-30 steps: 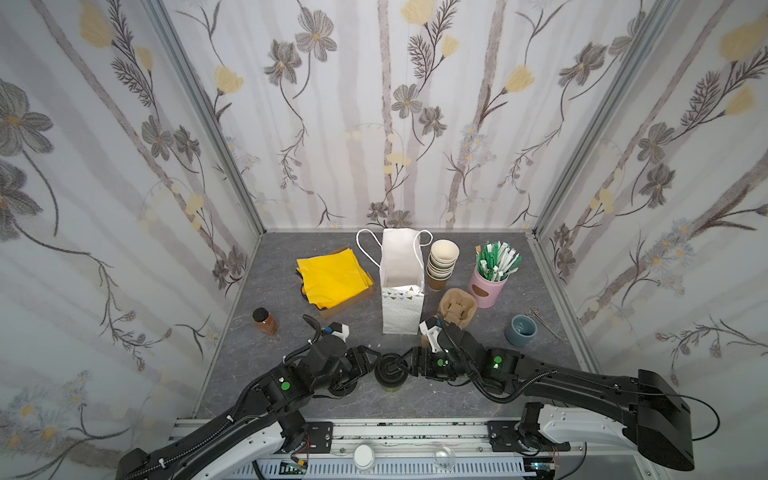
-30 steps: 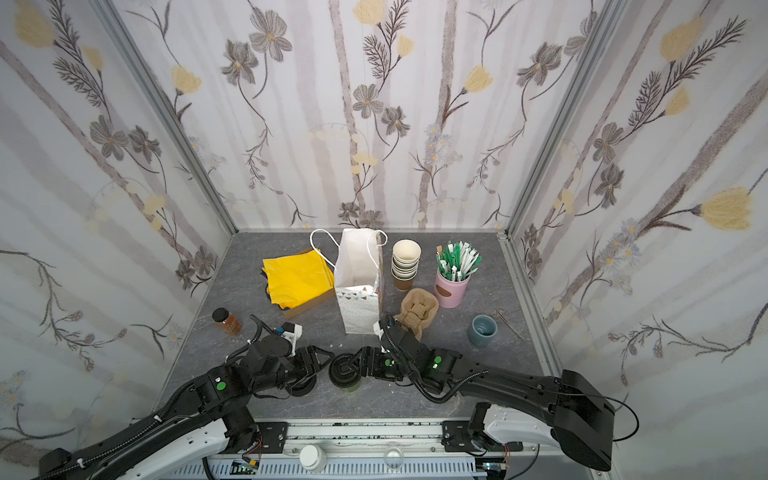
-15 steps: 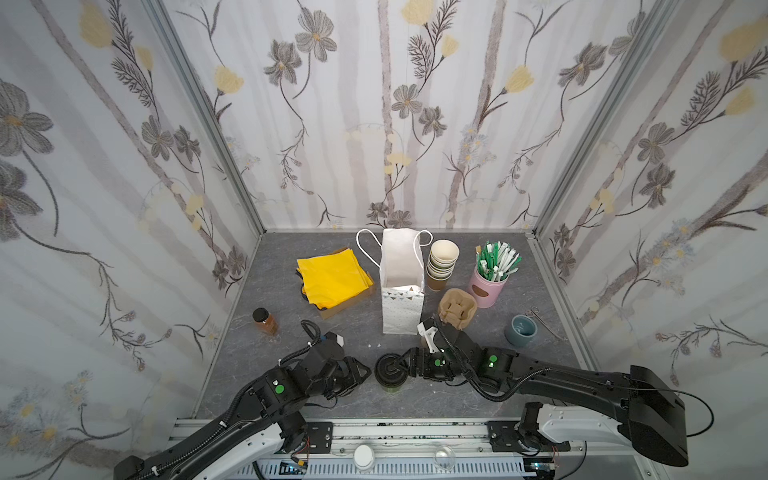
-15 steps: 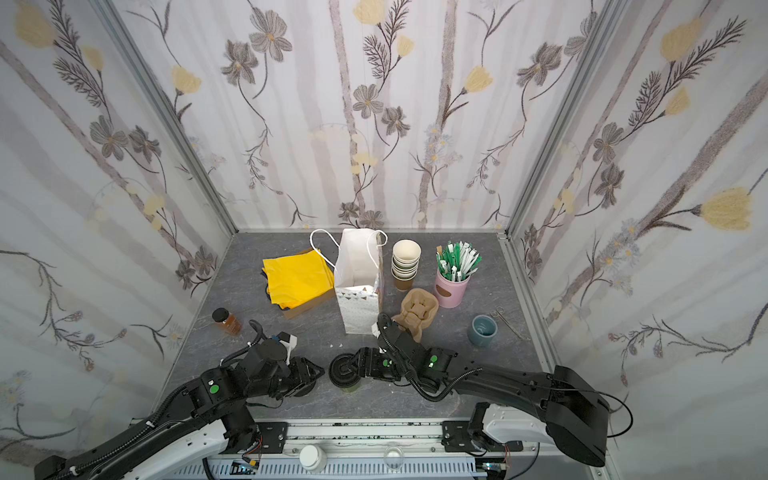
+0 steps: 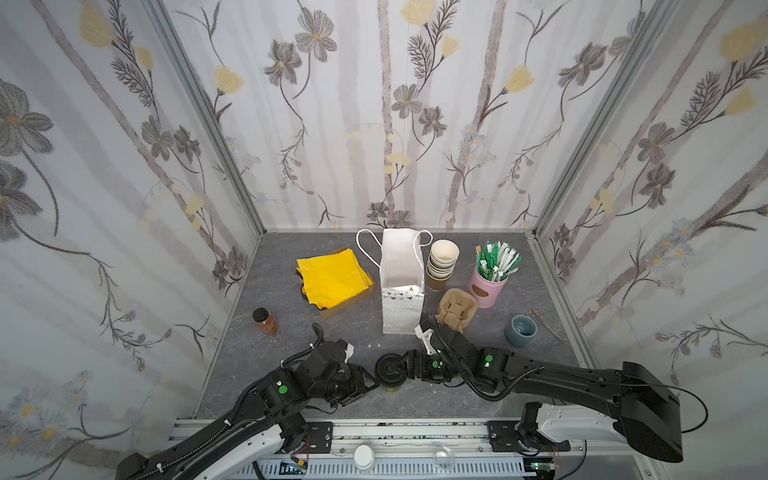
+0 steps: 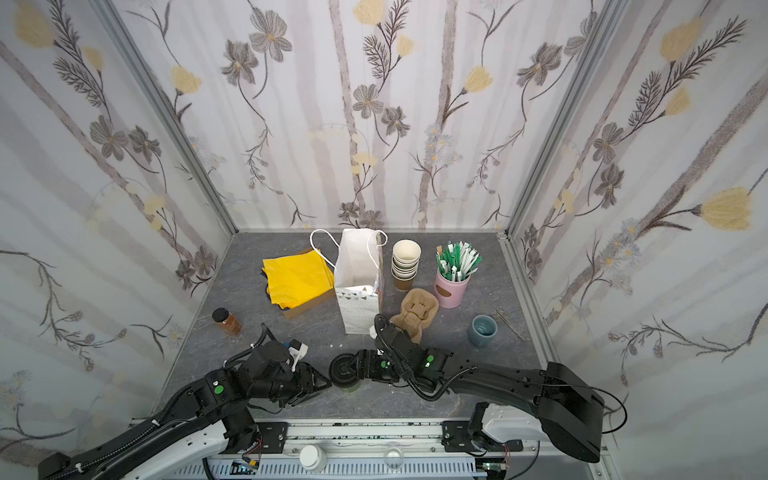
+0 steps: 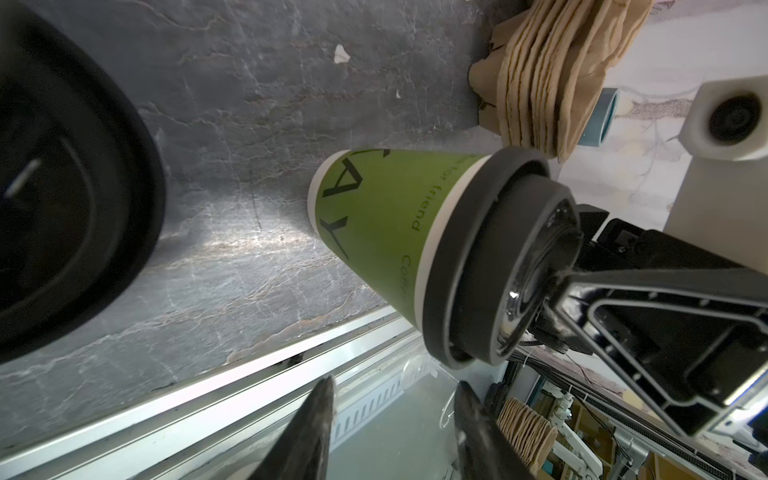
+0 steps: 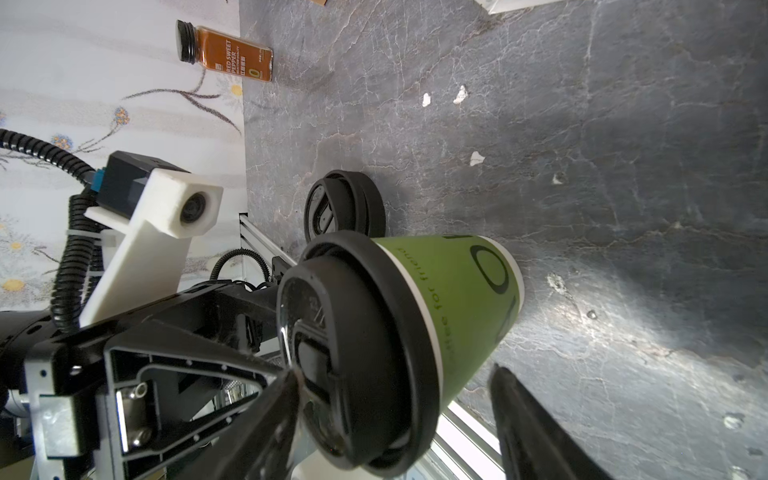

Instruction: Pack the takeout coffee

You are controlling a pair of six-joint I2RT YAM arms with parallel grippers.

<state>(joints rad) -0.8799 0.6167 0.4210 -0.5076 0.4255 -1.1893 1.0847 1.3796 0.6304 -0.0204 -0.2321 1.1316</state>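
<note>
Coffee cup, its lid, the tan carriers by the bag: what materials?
Takeout coffee: paper by the look of it, matte green printed wall, white edge under the lid.
Lid: probably plastic, black, moulded, glossy on top.
Carriers: likely moulded pulp, tan, fibrous, nested layers.

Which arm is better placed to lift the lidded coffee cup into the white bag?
Right. The right gripper straddles the coffee cup at its lid, and the white bag stands just beyond it. The left gripper is open with nothing between its fingers.
</note>
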